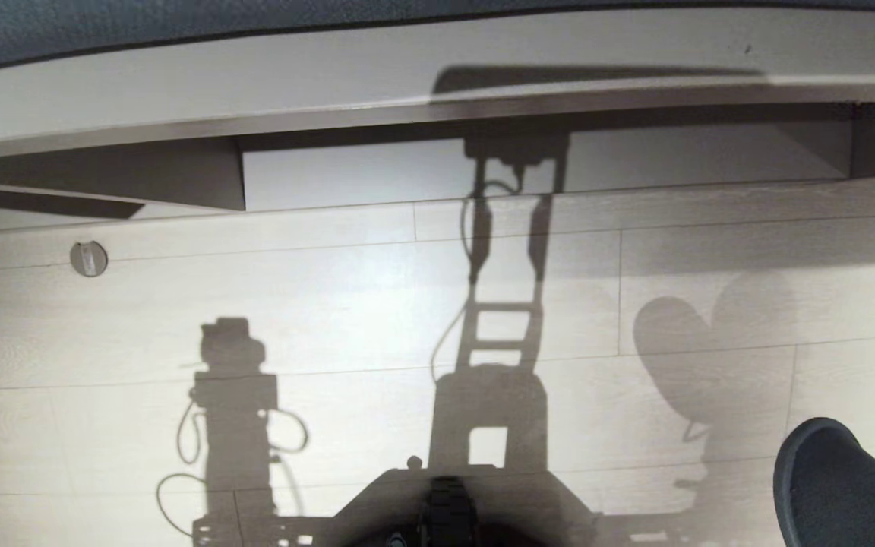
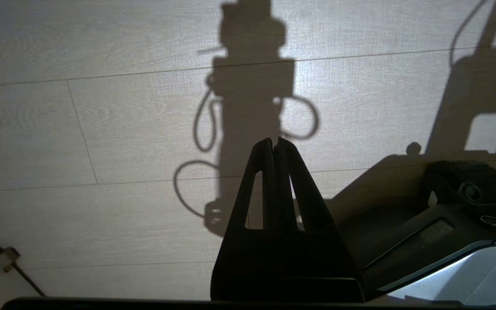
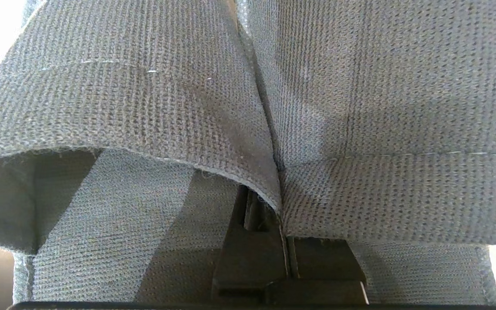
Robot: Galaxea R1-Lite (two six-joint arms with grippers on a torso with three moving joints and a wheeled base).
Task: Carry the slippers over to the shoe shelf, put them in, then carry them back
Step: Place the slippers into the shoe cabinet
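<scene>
The slippers are hanging pinched side by side in the right gripper, its jaws clamping their fabric uppers. Only the head view is showing a toe poking over the pale floor, cut off at the corner. The left gripper is hovering closed and empty.

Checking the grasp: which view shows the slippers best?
Right wrist view: the slippers fill it, both uppers pinched side by side in the right end effector. Head view shows only one rounded toe at its lower right edge. Left wrist view shows none.
</scene>
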